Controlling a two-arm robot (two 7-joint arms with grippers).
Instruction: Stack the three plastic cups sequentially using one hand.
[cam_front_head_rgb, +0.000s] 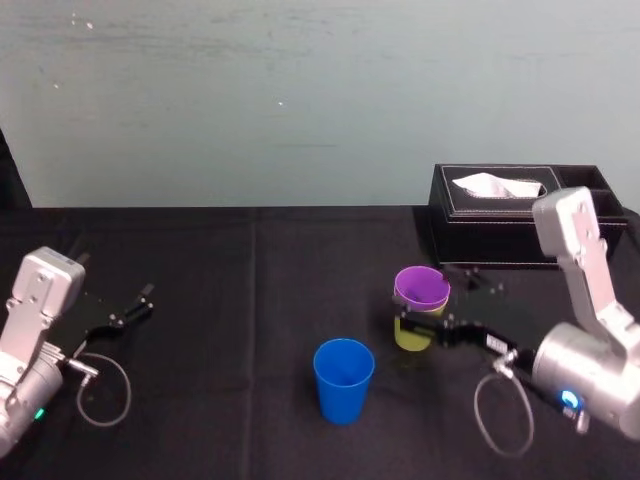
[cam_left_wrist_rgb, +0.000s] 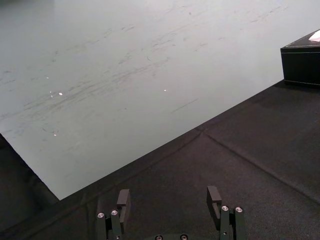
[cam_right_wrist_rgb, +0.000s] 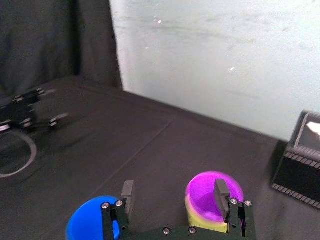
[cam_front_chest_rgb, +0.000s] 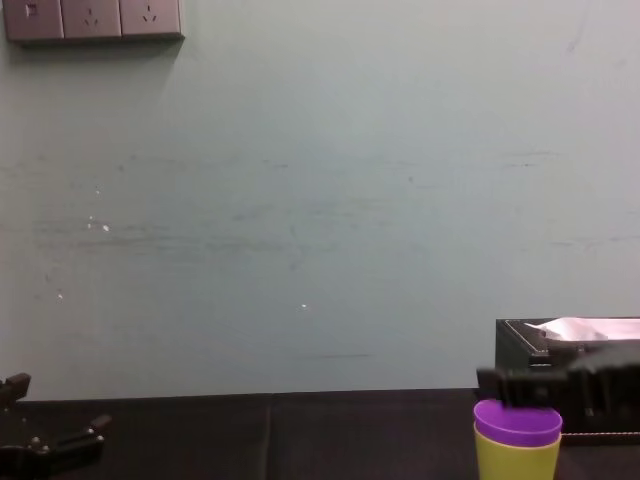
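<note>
The purple cup (cam_front_head_rgb: 421, 287) sits nested inside the yellow-green cup (cam_front_head_rgb: 411, 335) at the table's centre right. In the chest view the purple cup's rim (cam_front_chest_rgb: 517, 421) tops the yellow-green cup (cam_front_chest_rgb: 515, 458). The blue cup (cam_front_head_rgb: 343, 380) stands alone, upright, nearer me and to their left. My right gripper (cam_front_head_rgb: 428, 298) hovers open just above the nested pair, holding nothing; one finger (cam_right_wrist_rgb: 221, 192) overlaps the purple cup (cam_right_wrist_rgb: 206, 192) and the blue cup (cam_right_wrist_rgb: 90, 222) lies low beside the other finger. From the side the right gripper (cam_front_chest_rgb: 530, 382) is level with the air above the rim.
A black tissue box (cam_front_head_rgb: 520, 205) stands at the back right, close behind the right arm. My left gripper (cam_left_wrist_rgb: 169, 200) rests open and idle at the table's left (cam_front_head_rgb: 130, 308). A cable loop (cam_front_head_rgb: 105, 390) lies beside it. A wall rises behind the table.
</note>
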